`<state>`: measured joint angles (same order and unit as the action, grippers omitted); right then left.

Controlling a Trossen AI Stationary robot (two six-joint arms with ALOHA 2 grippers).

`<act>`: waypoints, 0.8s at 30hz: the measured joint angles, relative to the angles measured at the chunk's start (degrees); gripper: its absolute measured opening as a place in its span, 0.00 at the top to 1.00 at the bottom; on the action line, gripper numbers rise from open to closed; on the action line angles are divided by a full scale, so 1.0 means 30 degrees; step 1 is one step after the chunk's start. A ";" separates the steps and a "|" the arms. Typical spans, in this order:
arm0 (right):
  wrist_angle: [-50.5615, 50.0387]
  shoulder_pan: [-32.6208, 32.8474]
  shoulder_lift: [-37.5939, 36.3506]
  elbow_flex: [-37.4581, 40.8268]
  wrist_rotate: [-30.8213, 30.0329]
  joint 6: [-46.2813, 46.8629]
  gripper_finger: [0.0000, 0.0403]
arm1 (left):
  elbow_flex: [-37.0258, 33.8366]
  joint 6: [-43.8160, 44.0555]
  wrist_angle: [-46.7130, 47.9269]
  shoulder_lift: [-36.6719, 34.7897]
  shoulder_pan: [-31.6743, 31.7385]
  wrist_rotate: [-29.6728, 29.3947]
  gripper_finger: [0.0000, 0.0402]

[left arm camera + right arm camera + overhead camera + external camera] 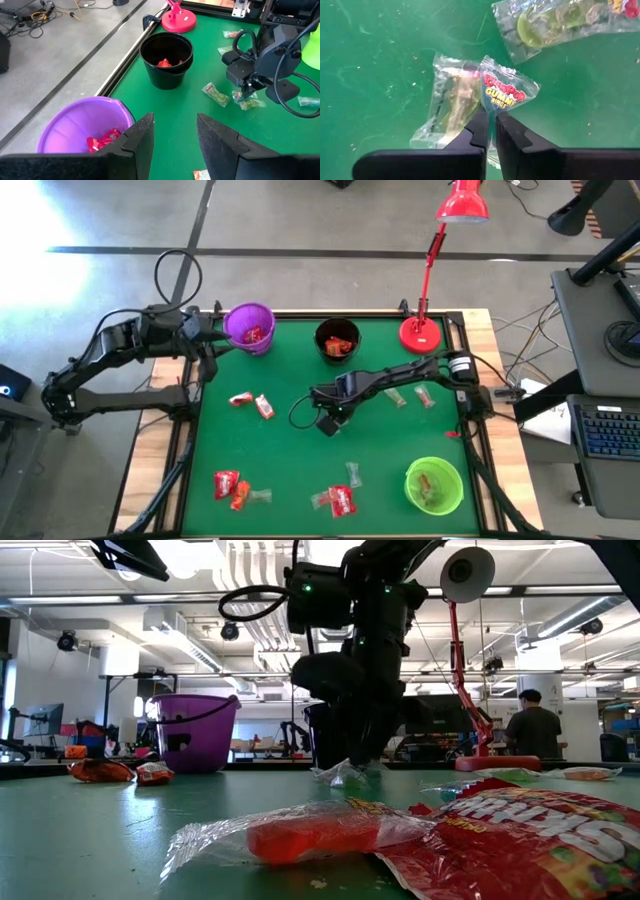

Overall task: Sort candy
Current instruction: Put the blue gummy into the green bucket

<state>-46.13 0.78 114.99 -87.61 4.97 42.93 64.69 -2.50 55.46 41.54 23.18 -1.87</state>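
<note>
— What's under you?

— A green mat (300,450) on a wooden bench, with a workshop beyond it where a person (532,730) stands with back turned.

— And your fingers?

— My right gripper (490,131) is down at the middle of the mat, fingers nearly closed, pinching the edge of a clear greenish gummy-ring packet (507,92). A second clear packet (451,102) lies touching it, and a third with green rings (547,20) lies just beyond.

— The left?

— My left gripper (172,137) hangs released, fingers apart and holding nothing, above the purple cup (250,327) at the far left corner. That cup has red candy in it.

— The rest of the candy?

— Two red packets (252,402) sit left of centre. Red and orange ones (232,486) lie near the near edge, and more (338,496) beside them. Two clear ones (412,395) lie towards the right edge. The black cup (337,340) at the far edge holds red and orange pieces. The green cup (434,485) sits at the near right corner, a red lamp (422,332) at the far right.
</note>
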 joint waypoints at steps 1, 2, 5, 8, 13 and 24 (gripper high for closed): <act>-0.0007 0.0026 -0.0126 0.0007 0.0001 0.0153 0.97 | 0.0000 0.0000 0.0007 0.0000 0.0000 -0.0007 0.67; -0.0020 0.0029 -0.0306 0.0013 0.0000 0.0201 0.97 | 0.0000 -0.0006 0.0000 0.0000 0.0000 -0.0006 0.67; -0.0024 0.0036 -0.1041 0.0014 0.0007 0.0460 0.97 | 0.0000 0.0000 0.0000 0.0000 0.0000 -0.0007 0.67; -0.0278 0.0162 -0.1980 0.0014 0.0000 0.1275 0.97 | 0.0000 0.0000 0.0000 0.0015 0.0000 -0.0007 0.67; -0.0815 0.1141 -0.3893 0.0014 -0.0089 0.2507 0.97 | 0.0000 0.0000 0.0000 0.0015 0.0000 -0.0007 0.67; -0.4567 0.5006 -0.6495 0.0014 -0.2455 0.8021 0.97 | 0.0000 0.0000 -0.0010 0.0047 0.0000 -0.0010 0.67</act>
<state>-59.83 15.80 95.51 -87.57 -2.39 66.99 64.69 -2.50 55.43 41.68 23.18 -1.90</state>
